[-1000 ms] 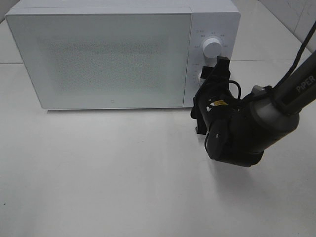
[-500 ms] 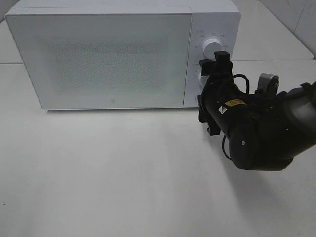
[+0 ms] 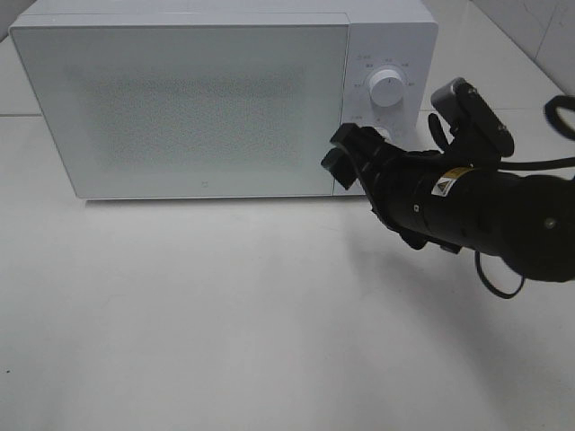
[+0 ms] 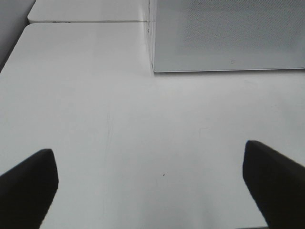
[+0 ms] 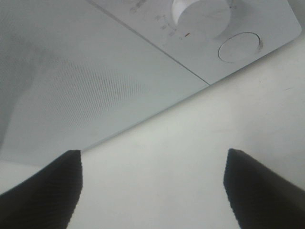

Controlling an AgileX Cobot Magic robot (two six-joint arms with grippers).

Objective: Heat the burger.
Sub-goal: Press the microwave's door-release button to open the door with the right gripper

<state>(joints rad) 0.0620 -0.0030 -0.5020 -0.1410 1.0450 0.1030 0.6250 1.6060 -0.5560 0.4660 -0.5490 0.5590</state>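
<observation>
The burger is out of view in every frame. The white microwave [image 3: 207,99] stands at the back of the table with its door shut. My right gripper [image 3: 340,151] is open and empty, with its fingertips in front of the door's lower right corner, beside the control panel. The right wrist view looks between the spread fingers [image 5: 43,191] at the door [image 5: 71,71], the lower dial [image 5: 200,12] and a round button [image 5: 238,46]. My left gripper [image 4: 150,186] is open and empty over bare table, well short of the microwave's left front corner [image 4: 153,67]; it does not appear in the exterior view.
The upper dial [image 3: 386,87] sits on the microwave's panel, right of the door. The white table [image 3: 225,314] stretches in front of the microwave. A seam between table tops [image 4: 86,21] runs behind the left side.
My right arm has swung round; its gripper left the lower dial and moved left and down to the door's lower right corner, its jaws a little wider.
</observation>
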